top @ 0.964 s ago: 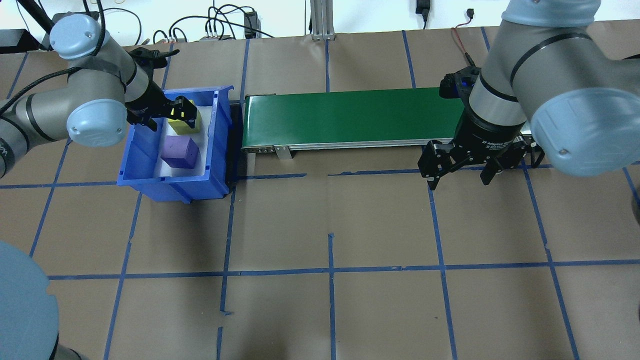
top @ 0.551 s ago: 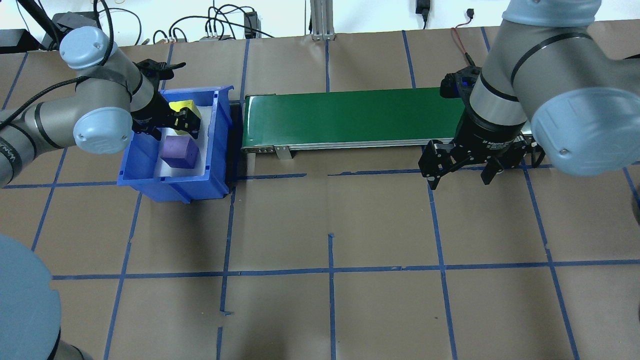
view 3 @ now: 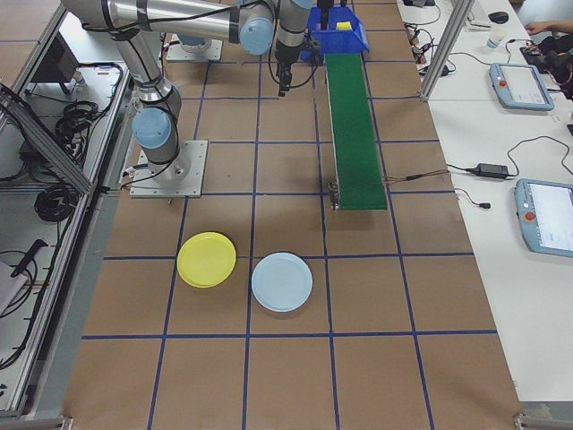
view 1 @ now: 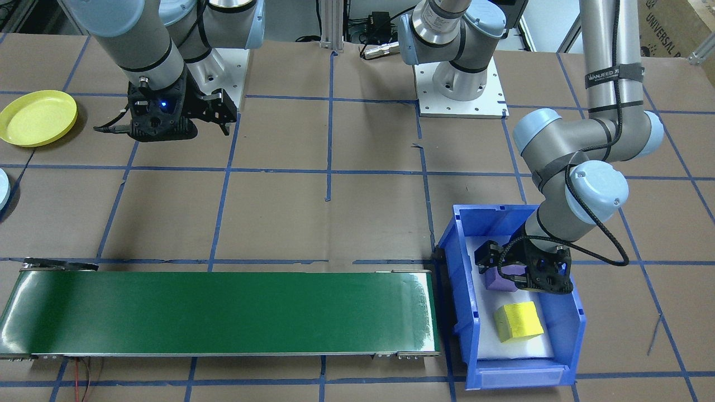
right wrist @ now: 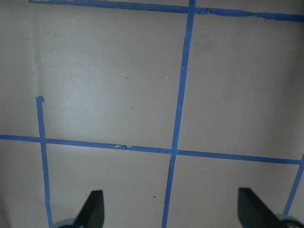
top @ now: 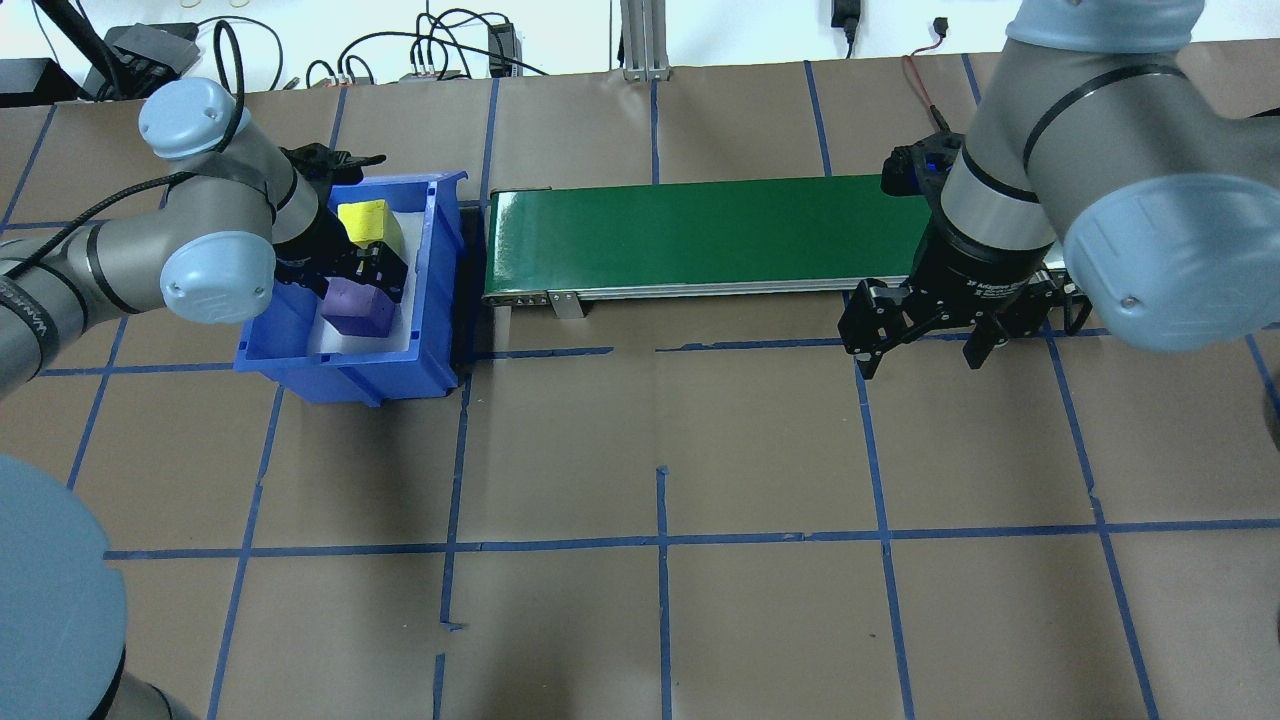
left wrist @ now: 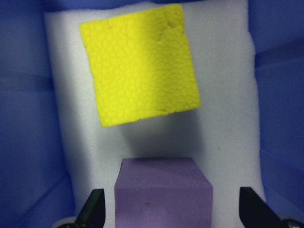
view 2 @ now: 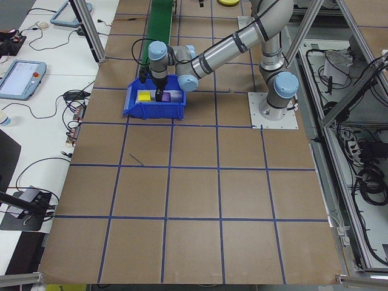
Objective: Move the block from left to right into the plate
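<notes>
Two blocks in blue bin (top: 345, 355): purple block (left wrist: 164, 192) sits right under your left claw (left wrist: 172, 216), fingers spread wide either side, nothing gripped yet. Yellow block (left wrist: 140, 64) just past purple, deeper in bin, gap between them. Bin walls close both sides, watch those. Green conveyor (top: 700, 235) beside bin. Right claw (top: 920, 335) open, empty, over bare worktop (top: 660, 600) at conveyor's far end. Yellow plate (view 1: 36, 117) beyond that.

A robotics lab: a counter (top: 660, 620) papered brown with a blue tape grid, a green conveyor belt (top: 700, 235), control tablets (view 3: 546, 215) and cables along its edges.
</notes>
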Controlling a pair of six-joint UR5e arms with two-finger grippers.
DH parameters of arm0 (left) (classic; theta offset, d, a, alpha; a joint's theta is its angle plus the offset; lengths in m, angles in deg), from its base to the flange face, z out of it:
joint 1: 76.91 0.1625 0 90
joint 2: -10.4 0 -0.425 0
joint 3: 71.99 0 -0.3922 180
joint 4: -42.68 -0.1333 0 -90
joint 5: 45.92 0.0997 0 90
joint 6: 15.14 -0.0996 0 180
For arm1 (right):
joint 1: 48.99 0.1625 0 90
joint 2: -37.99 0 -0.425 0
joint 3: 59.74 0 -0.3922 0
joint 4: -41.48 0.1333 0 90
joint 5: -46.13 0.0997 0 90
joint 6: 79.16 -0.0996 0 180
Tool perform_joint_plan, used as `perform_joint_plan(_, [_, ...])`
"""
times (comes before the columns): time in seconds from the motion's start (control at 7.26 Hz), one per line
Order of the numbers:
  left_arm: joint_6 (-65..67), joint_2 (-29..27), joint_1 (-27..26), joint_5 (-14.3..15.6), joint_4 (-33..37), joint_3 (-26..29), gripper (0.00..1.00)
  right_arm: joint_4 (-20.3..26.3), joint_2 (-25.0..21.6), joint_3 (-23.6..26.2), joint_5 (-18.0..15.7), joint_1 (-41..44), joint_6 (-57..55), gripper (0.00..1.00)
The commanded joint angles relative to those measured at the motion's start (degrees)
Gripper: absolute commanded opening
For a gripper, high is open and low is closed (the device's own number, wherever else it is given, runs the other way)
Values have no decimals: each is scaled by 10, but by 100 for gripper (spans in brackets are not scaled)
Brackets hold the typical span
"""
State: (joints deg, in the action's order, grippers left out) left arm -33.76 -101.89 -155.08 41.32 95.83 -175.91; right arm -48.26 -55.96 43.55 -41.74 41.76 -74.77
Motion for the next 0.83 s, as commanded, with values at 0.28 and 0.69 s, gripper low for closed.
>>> perform_joint_plan(0.28, [-14,2,2,44,-6,-16,27,0,0,-1,1,-1,0,100])
perform_joint_plan(0.69, [15,71,3,47,-7,39,16,0,0,-2,1,-1,-1,100])
